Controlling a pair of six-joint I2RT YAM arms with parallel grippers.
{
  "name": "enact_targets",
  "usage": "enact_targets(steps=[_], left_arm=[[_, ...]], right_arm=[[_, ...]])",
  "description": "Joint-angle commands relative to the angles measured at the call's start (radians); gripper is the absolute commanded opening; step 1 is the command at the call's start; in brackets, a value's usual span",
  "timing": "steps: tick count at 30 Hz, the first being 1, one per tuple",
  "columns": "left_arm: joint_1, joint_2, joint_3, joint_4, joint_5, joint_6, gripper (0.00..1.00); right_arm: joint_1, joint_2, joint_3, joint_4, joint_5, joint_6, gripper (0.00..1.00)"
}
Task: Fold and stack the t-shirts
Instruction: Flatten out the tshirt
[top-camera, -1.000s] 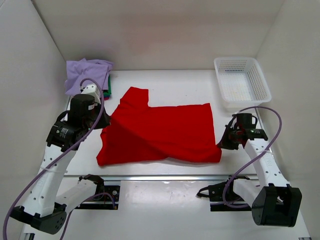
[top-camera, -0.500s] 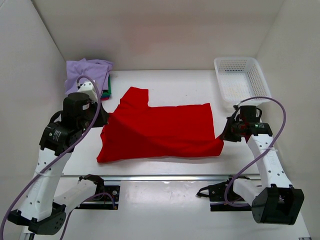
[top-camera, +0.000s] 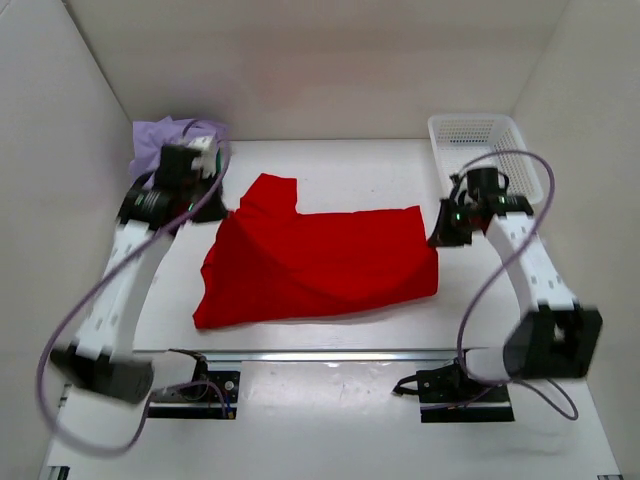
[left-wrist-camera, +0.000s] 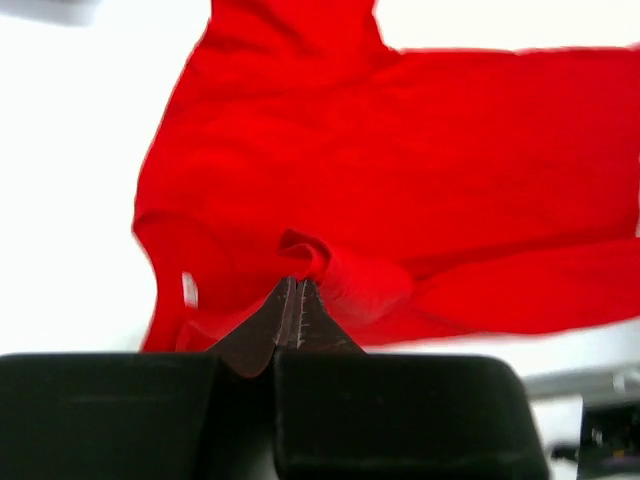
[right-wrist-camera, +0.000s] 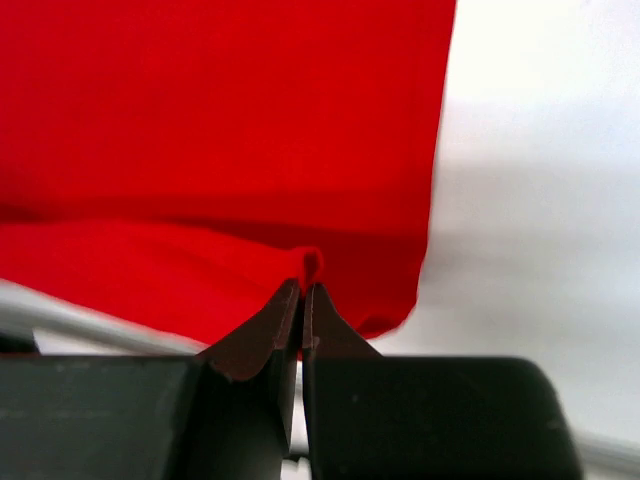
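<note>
A bright red t-shirt lies spread across the middle of the table, its near part doubled up in loose folds. My left gripper is shut on a bunch of the shirt's left edge; the left wrist view shows the closed tips pinching red cloth. My right gripper is shut on the shirt's right corner, and in the right wrist view a small pinch of red fabric sits between the tips. A pale lavender folded t-shirt lies at the far left, mostly hidden by my left arm.
A white mesh basket stands at the far right corner, just behind my right arm. White walls close in the table on the left, right and back. A metal rail runs along the near edge.
Both grippers have moved away from the near edge towards the back, carrying the shirt's left edge and right corner with them. The shirt's right near corner has been drawn back over the cloth.
</note>
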Motion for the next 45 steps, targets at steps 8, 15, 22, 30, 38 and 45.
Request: enact_targets(steps=[8,15,22,30,38,45], left_arm=[[0.094,0.762,0.949,0.055,0.041,0.065,0.00],[0.194,0.783,1.174,0.371,0.123,0.025,0.00],[0.264,0.585,1.085,0.548,0.086,0.008,0.00],[0.230,0.392,1.016,0.517,0.045,0.060,0.00],[0.062,0.183,0.919,0.485,-0.099,0.163,0.00],[0.023,0.200,0.884,0.484,-0.137,0.201,0.00]], right_arm=[[-0.018,0.820,1.206,0.022,0.066,-0.071,0.00],[-0.067,0.851,1.510,0.301,-0.025,-0.028,0.00],[-0.101,0.625,1.308,0.439,-0.006,-0.027,0.00],[-0.025,0.418,1.178,0.313,0.055,-0.142,0.00],[0.054,0.188,0.991,0.288,0.098,-0.159,0.00],[0.021,0.232,1.077,0.233,0.041,-0.146,0.00]])
